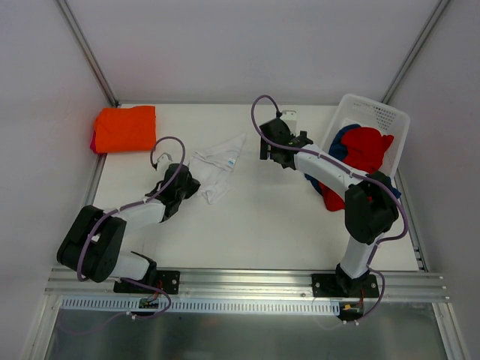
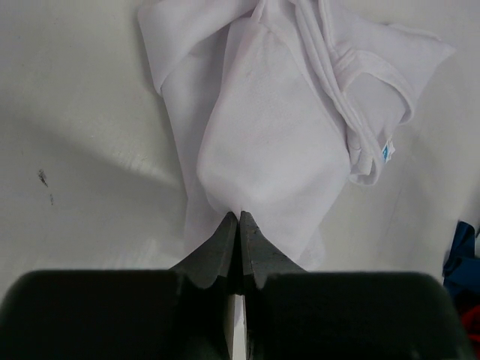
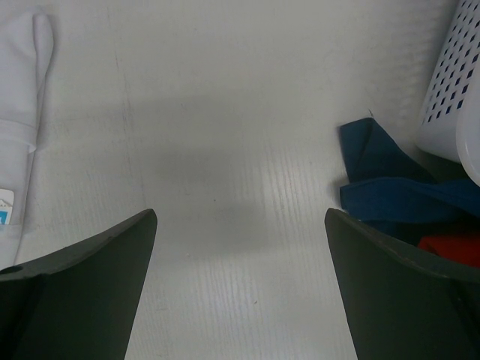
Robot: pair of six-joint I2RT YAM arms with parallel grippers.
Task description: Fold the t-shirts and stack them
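On the white table (image 1: 262, 217), two: one crumpled white cloth t-shirt (image 1: 217, 166) in the middle, one folded bright orange t-shirt (image 1: 126, 127) at the far left corner. In the single white perforated plastic basket (image 1: 379, 114), far right: one red t-shirt (image 1: 366, 146) and one blue t-shirt (image 1: 339, 146), spilling out. Clamped on the white cloth t-shirt's near edge, the left hand (image 2: 238, 217); spread wide and holding nothing, the right hand (image 3: 240, 217).

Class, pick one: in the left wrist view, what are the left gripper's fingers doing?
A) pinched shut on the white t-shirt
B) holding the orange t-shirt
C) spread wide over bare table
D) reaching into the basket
A: the left gripper closes tip to tip on a fold of the white t-shirt.
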